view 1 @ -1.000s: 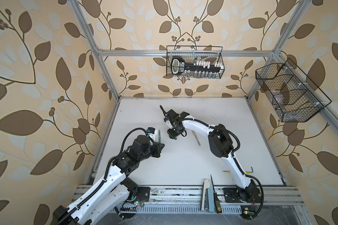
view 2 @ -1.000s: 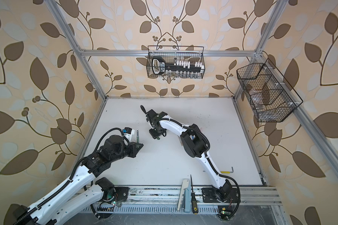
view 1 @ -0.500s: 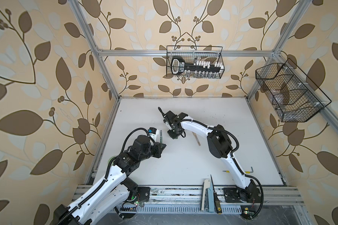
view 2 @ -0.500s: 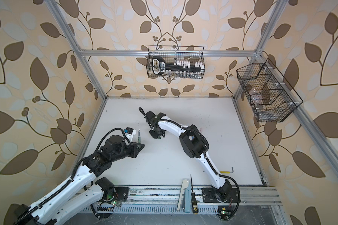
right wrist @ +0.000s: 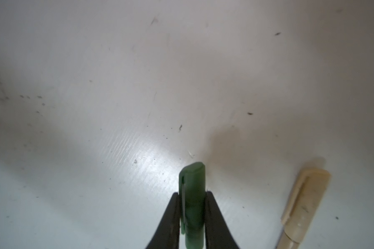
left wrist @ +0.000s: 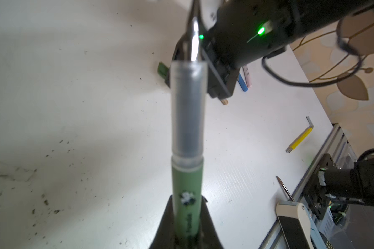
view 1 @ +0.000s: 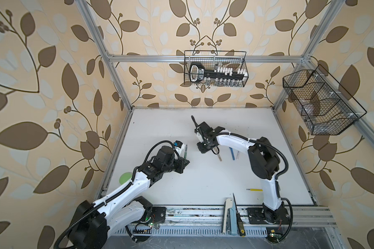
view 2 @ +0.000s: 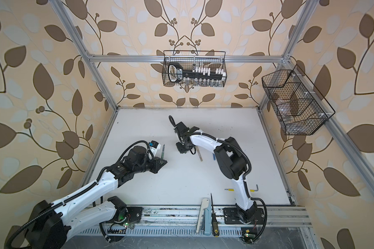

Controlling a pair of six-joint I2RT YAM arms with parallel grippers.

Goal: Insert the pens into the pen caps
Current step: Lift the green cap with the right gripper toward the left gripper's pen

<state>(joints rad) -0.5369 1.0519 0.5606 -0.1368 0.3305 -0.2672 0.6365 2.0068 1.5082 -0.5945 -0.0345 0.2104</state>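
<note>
My left gripper (left wrist: 187, 202) is shut on the green pen (left wrist: 187, 179), whose clear front section and dark tip stick out away from the jaws; both top views show it (view 1: 185, 151) (view 2: 163, 151). My right gripper (right wrist: 192, 195) is shut on the dark green pen cap (right wrist: 192, 183), low over the white table (view 1: 203, 183). The cap (left wrist: 162, 69) also shows in the left wrist view, behind the pen. A tan pen wearing its tan cap (right wrist: 304, 200) lies beside the right gripper (view 1: 203, 148). The blue pen (view 1: 232, 154) and the pale pink pen (view 1: 238, 154) lie side by side under the right forearm.
A yellow-handled hex key (view 1: 255, 190) lies near the front right. A black-yellow screwdriver (view 1: 238, 215) and a white tool (view 1: 227, 213) rest on the front rail. Wire baskets hang on the back wall (view 1: 215, 69) and the right wall (view 1: 320, 103).
The right gripper's jaws have closed on the dark green cap. The left arm has carried the green pen a little to the right, toward the right gripper.
</note>
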